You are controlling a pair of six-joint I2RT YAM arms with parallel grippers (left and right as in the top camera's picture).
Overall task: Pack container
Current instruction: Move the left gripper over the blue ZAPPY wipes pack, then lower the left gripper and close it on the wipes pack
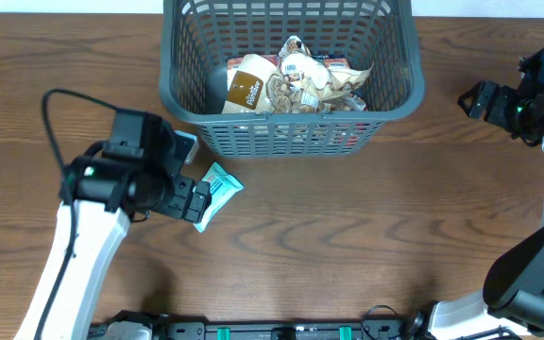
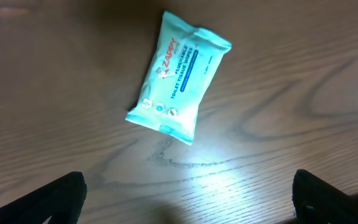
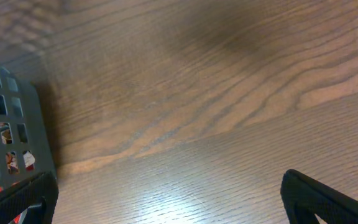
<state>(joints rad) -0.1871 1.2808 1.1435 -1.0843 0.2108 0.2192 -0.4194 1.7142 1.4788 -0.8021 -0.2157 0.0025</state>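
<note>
Nearest, the left claw [image 2: 190,208] hangs released over the wooden surface [image 1: 348,246], jaws spread wide. A teal Zappy wipes pack [image 2: 179,78] lies flat just ahead of them — apparently untouched, though the overhead view crowds the two together. Beyond the pack stands the container [image 1: 281,140], a dark grey lattice basket at the far edge, holding a brown snack pack [image 1: 246,88] and crinkled pale packs [image 1: 314,80]. To its right, the right claw [image 3: 169,208] is also released — empty, near the basket's wall.
</note>
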